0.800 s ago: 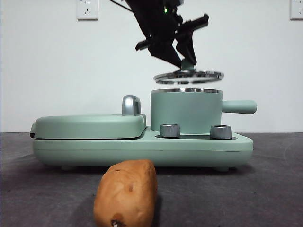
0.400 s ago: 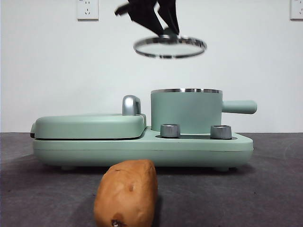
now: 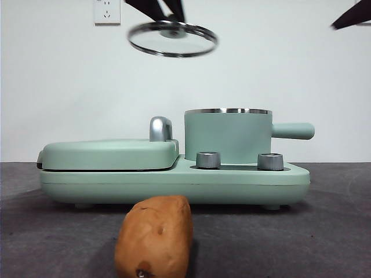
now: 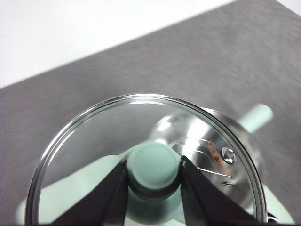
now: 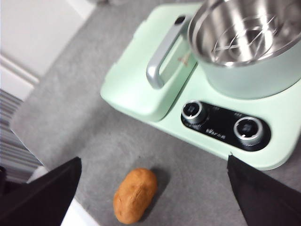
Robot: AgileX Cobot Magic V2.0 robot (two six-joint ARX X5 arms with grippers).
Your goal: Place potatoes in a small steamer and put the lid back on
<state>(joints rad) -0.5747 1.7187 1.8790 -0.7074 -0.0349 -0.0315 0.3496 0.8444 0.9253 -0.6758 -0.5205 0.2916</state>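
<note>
Glass lid (image 3: 173, 39) hangs high above and to the griddle side of the small steamer (image 3: 228, 136), the left gripper (image 4: 154, 172) clamped on its knob to clear the pot's mouth for the potato (image 3: 155, 237) lying in front, while the right gripper (image 5: 153, 183) waits above, jaws apart.

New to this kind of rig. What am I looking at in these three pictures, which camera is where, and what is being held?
A two-armed table robot, each arm ending in a claw. One picture looks level across the table; the other two come from cameras on the wrists. The left claw grips the mint knob of the glass lid, lifted high above the appliance. The small steamer stands open on its mint-green base, beside the flat griddle cover. The potato lies on the grey table in front. The right claw is open, high up and well to the right of the potato, holding nothing.
</note>
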